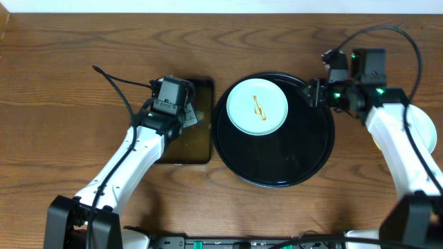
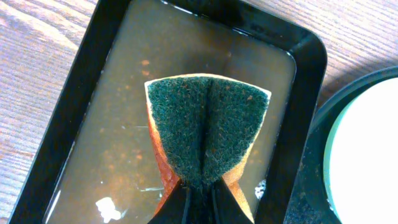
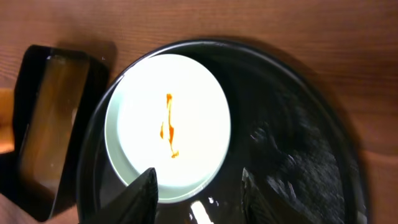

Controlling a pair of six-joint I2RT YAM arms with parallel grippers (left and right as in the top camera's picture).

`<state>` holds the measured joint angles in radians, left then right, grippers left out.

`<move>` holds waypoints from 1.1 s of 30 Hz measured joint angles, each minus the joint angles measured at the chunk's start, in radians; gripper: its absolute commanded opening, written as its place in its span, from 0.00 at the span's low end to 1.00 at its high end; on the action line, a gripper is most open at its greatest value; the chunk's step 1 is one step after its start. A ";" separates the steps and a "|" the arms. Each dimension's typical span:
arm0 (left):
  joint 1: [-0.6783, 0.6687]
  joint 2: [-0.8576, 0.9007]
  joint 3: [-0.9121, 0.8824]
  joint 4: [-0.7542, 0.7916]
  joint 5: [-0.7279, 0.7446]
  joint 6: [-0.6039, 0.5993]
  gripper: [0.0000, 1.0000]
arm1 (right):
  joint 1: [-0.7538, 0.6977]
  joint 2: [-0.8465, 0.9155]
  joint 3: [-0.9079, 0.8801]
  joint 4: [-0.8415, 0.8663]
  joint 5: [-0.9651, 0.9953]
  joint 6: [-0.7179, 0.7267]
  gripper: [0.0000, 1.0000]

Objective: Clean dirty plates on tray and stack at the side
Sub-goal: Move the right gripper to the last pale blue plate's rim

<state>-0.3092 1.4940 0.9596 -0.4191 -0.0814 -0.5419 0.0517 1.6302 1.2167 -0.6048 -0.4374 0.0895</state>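
One plate [image 1: 257,106] lies on the tray [image 1: 291,162], in its far left part, with an orange-brown streak across its middle, so you have not yet wiped it. It sits just beside the rectangular pan [image 1: 201,149], which stands on the tabletop [image 1: 69,55] left of the tray. That keeps the reach from pan to plate short.

Your left fingers [image 2: 180,210] are clamped on the sponge [image 2: 208,124], pinching it at its near end so the green scrubbing face bows and faces toward the wrist. You hold it over the brownish liquid in the pan, and it looks as if you are wetting or loading it. Whether it touches the liquid, you cannot tell from the wrist view. Gripped this way, the scrubbing face is turned up toward the gripper, not down to the plate.

Your right fingers [image 3: 140,194] are spread wide and hold nothing. They are moving over the far right of the tray, pointed toward the plate and well apart from it. That looks like a reach under way, clear of the sponge and lined up to steady the plate or lift it out.

A pale round shape [image 1: 426,131] shows on the tabletop right of the tray, mostly hidden under the right arm. It may be the stack, but you cannot be sure.

Your likely next move is letting go of the sponge in the pan.
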 measured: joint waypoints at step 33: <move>0.013 0.290 0.001 0.086 0.094 0.390 0.07 | 0.159 0.344 0.017 0.018 0.150 0.052 0.01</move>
<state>-0.2962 1.7844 0.9607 -0.3332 0.0128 -0.1520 0.2108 1.9739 1.2335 -0.5873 -0.2871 0.1413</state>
